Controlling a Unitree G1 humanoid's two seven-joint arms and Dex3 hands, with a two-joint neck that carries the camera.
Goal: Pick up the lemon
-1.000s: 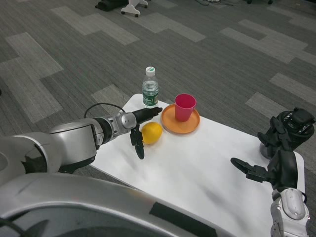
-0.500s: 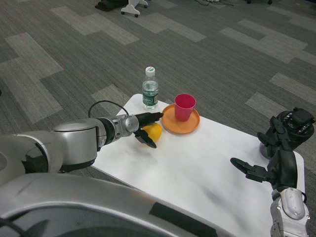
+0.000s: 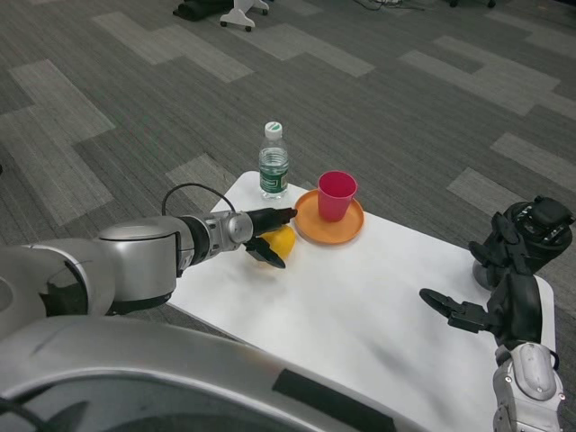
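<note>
The round yellow lemon (image 3: 280, 241) sits on the white rectangular table (image 3: 360, 306), just beside the orange plate (image 3: 329, 229). The left hand (image 3: 264, 234) clasps it from above and in front. Step in hand: grasp. Next: lift straight up. The right hand (image 3: 490, 306) waits spread, holding nothing.

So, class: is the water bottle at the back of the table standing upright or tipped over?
Upright. The water bottle stands on its base at the table's far edge, its white cap pointing straight up.
</note>
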